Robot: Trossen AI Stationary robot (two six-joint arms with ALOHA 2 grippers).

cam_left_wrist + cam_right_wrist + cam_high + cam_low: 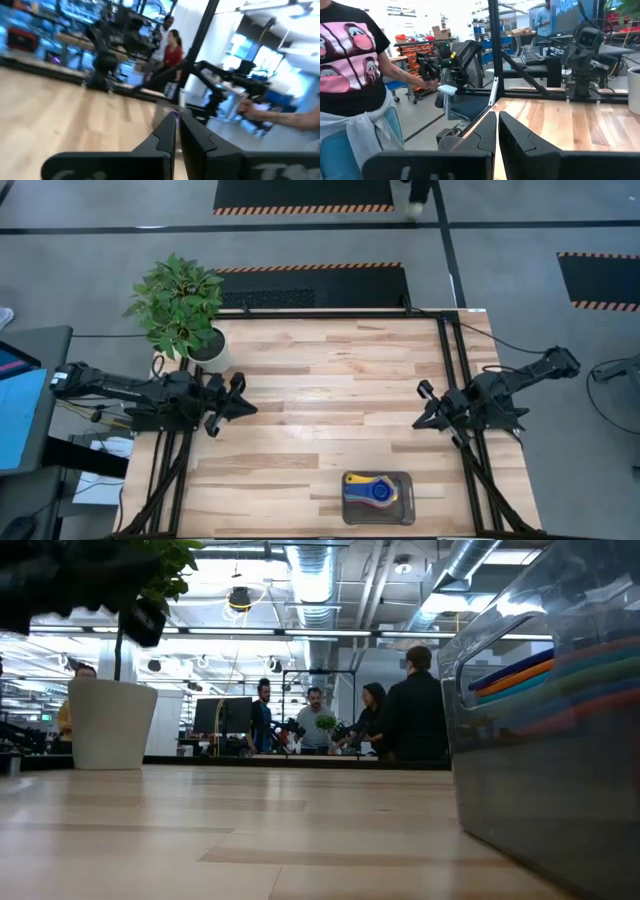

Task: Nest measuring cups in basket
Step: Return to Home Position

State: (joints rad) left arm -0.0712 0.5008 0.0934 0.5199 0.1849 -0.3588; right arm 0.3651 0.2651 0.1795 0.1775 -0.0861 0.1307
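The dark grey basket point(378, 498) stands near the table's near edge, right of the middle, with the measuring cups point(372, 491) stacked inside it; yellow, blue and red show from above. In the low view the basket's wall point(540, 790) looms at the right, with coloured cups showing through its handle slot and clear wall. My left gripper point(238, 406) is shut and level at the table's left side, pointing right. My right gripper point(424, 402) is slightly open and level at the right side, pointing left. Neither is near the basket.
A potted plant point(180, 308) in a white pot point(110, 725) stands at the table's far left corner, just behind my left arm. A black frame rail point(447, 370) runs along the table's right side. People stand in the room beyond the table.
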